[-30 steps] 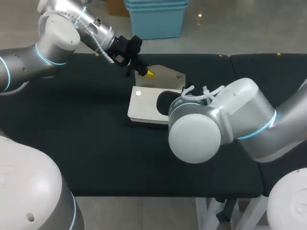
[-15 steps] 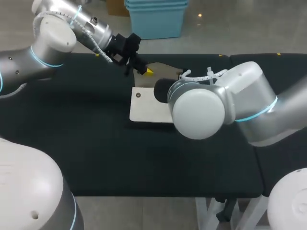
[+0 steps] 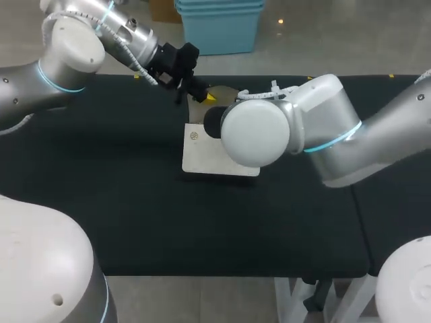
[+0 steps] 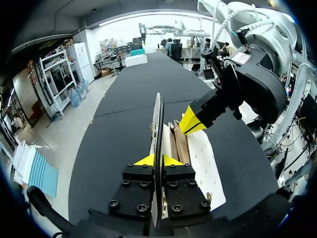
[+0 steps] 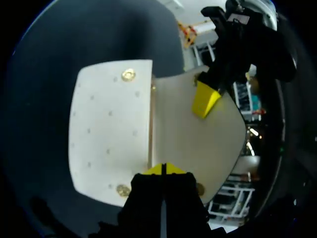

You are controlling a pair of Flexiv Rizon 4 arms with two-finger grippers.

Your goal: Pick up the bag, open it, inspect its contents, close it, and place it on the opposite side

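Bag [image 3: 205,156] held up by the flap over the black worktop [image 3: 135,202] near the middle in the head view, cream, flap [image 3: 226,90] lifted at the far side. Left arm [image 3: 81,47] in from the far left corner, left jaws at that flap, one yellow tip [image 3: 211,98] showing. Right arm [image 3: 323,134] across the bag's right part, hiding the right jaws.

Left wrist view: left jaws clamped on the flap [image 4: 157,124], seen edge-on as a thin upright sheet between the two yellow tips [image 4: 143,160]. Bag body [image 4: 205,163] just beside, right jaws' yellow tips [image 4: 190,121] pressed together at the open mouth.

Right wrist view: right jaws together, nothing visible between the tips [image 5: 156,170], right at the seam between body [image 5: 109,134] and flap [image 5: 198,144]. Left jaws' tip [image 5: 205,100] on the flap's far edge. Two brass-coloured studs [image 5: 129,75] on the body.
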